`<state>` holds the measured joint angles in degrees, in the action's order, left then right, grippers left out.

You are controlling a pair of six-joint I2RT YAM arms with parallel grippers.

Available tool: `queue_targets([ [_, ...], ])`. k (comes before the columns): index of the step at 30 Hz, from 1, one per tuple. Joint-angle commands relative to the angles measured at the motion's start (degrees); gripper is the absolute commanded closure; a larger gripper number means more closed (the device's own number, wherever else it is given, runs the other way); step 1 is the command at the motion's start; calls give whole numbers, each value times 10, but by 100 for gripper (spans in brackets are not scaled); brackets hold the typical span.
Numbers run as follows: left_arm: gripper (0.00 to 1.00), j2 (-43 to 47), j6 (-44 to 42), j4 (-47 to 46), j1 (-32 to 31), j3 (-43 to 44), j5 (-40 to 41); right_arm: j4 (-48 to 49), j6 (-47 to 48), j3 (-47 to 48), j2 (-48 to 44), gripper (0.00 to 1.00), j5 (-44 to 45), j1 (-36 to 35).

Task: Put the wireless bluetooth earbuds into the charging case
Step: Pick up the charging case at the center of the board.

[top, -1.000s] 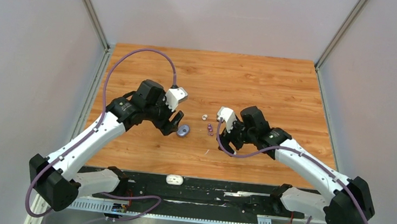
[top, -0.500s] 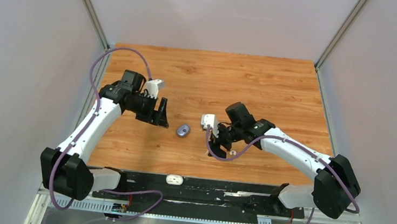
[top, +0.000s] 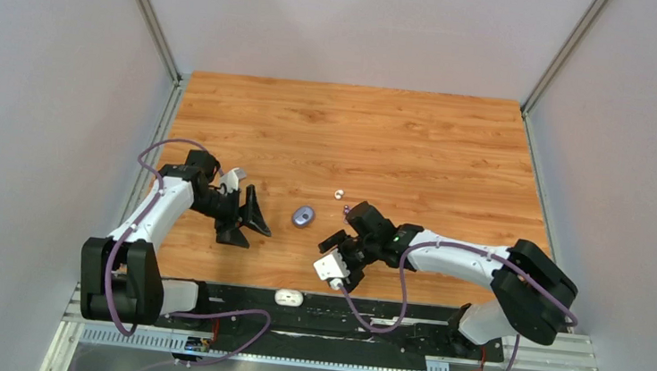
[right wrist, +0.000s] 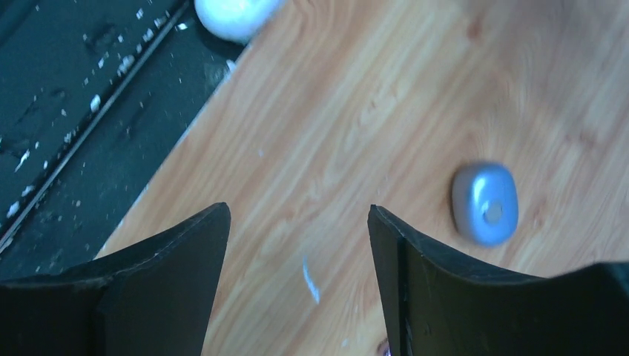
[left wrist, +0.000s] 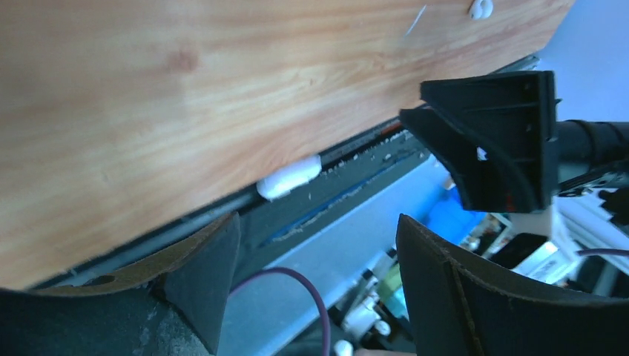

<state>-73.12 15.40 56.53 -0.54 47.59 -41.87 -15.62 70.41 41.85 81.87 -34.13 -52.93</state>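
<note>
- Top view: wood-grain table (top: 401, 138) boxed in by pale grey walls, with a black rail (top: 403, 322) along the near edge.
- A white case (top: 289, 298) sits on that rail, about mid-width. The blue-grey charging case (top: 303, 216) lies flat on the wood between the two arms.
- The left gripper (top: 245, 225) is just left of the charging case, not touching it, with its jaws spread wide and empty. The right gripper (top: 334, 256) is near and right of the case, also gaping and holding nothing. Its arm covers a patch of wood by the near edge.
- One white earbud (top: 339, 193) and one purple earbud (top: 346, 209) lie loose to the right of the case, the white one farther back. They're way too tiny to say which way they point.
- The case's long axis runs near-left to far-right.
- Left wrist view: two dark fingers (left wrist: 460, 289) stand well apart with only the rail and background junk between them. The white case shows at the table's edge.
- One of the right gripper's black fingers (left wrist: 489, 141) sticks in from the right.
- A small white blob (left wrist: 481, 7) sits on the wood at the top edge. It could be a bud, can't tell.
- Right wrist view: fingers (right wrist: 170, 282) are wide apart over bare wood and a pale scratch (right wrist: 310, 280).
- The charging case lies off to the right, outside the jaws. It's a rounded oblong with a small round spot facing up.
- The white case peeks in at the top left, where wood meets rail.
</note>
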Motion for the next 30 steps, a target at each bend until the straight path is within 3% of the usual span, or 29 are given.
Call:
queue_targets([
  [1,17,43,61,69,19,-28,25,130,28,5,37,28,-6,-58],
  [9,18,6,116,44,23,-104,41,220,90,-13,99,28,4,-102],
  [19,21,-81,120,18,13,-120,30,400,185,-93,157,25,8,-139],
  [25,21,-87,114,25,-26,-117,30,383,172,-89,122,25,8,-140],
  [30,21,-80,119,19,-29,-121,24,281,161,-91,29,25,7,-140],
])
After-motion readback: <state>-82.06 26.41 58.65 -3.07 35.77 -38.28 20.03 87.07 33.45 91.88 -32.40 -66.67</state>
